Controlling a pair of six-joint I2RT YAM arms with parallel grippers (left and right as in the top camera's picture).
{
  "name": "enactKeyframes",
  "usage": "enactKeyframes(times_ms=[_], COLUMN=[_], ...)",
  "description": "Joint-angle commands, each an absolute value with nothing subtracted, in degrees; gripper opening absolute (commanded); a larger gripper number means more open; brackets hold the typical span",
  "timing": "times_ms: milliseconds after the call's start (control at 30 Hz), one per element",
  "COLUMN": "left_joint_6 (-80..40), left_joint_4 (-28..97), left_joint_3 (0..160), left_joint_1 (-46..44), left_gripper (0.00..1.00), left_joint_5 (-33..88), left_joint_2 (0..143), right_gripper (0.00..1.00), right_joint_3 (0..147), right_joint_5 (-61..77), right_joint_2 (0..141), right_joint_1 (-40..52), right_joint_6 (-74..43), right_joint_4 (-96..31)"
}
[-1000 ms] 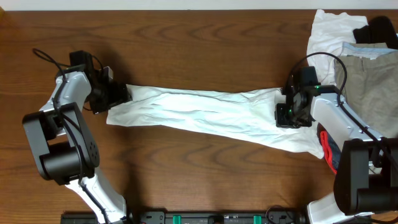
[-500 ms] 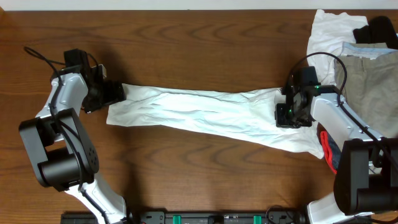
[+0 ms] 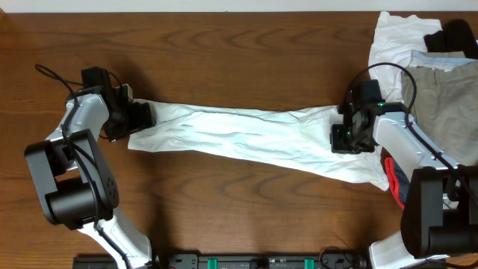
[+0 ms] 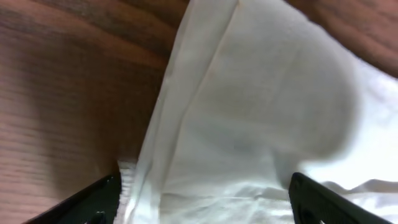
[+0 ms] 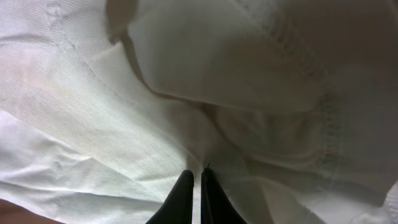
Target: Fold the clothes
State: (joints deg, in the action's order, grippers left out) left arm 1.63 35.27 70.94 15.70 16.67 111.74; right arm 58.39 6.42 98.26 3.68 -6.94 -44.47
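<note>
The white garment [image 3: 239, 138] lies stretched in a long wrinkled band across the wooden table [image 3: 224, 45]. My left gripper [image 3: 142, 117] is at its left end. In the left wrist view its jaws [image 4: 205, 193] are wide open, with the cloth's edge [image 4: 249, 112] between them. My right gripper [image 3: 345, 138] is on the garment's right end. In the right wrist view its fingers [image 5: 196, 177] are shut on a thin fold of the white cloth [image 5: 93, 106]. No dark label shows.
At the back right is a pile with a white piece [image 3: 392, 37], khaki trousers [image 3: 441, 90] and a black piece [image 3: 455, 33]. A red object [image 3: 392, 175] lies by the right arm's base. Cables trail from both arms.
My left gripper drew a little left at the cloth's end, then came back right. The right arm and the garment's right end have not moved.
</note>
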Motion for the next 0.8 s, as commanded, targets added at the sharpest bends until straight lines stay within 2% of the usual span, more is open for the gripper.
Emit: enactKeyframes(times_ms=[0,67,100,167,200,433,667,767], left_joint_6=[1.85,1.87,1.87,1.85,1.83,-3.86,-6.44,-7.18], left_joint_4=[35.24,35.24,35.24,35.24,35.24,37.5,35.55,35.0], left_joint_3=[70.06,70.06,70.06,70.08,70.08,71.94,72.29,72.29], left_joint_1=[15.44,15.0,14.85,14.76,14.81,19.79,29.1,30.3], left_gripper=[0.68,0.45,0.27,0.11,0.07,0.06,0.06,0.06], left_joint_5=[21.76,22.09,22.06,22.09,22.04,12.84,12.8,13.72], left_joint_2=[113.93,114.06,114.06,114.04,114.02,109.75,100.38,97.93], right_gripper=[0.05,0.06,0.06,0.05,0.06,0.06,0.06,0.06], right_joint_3=[58.15,58.15,58.15,58.15,58.15,58.15,58.15,58.15], right_joint_5=[5.82,5.82,5.8,5.82,5.82,5.8,5.82,5.82], right_joint_2=[97.19,97.19,97.19,97.19,97.19,97.19,97.19,97.19], right_joint_1=[4.14,4.14,4.14,4.14,4.14,4.14,4.14,4.14], right_joint_6=[-6.13,-6.13,-6.13,-6.11,-6.11,-6.11,-6.13,-6.13], right_joint_4=[-44.34,-44.34,-44.34,-44.4,-44.47,-45.1,-44.91,-44.91])
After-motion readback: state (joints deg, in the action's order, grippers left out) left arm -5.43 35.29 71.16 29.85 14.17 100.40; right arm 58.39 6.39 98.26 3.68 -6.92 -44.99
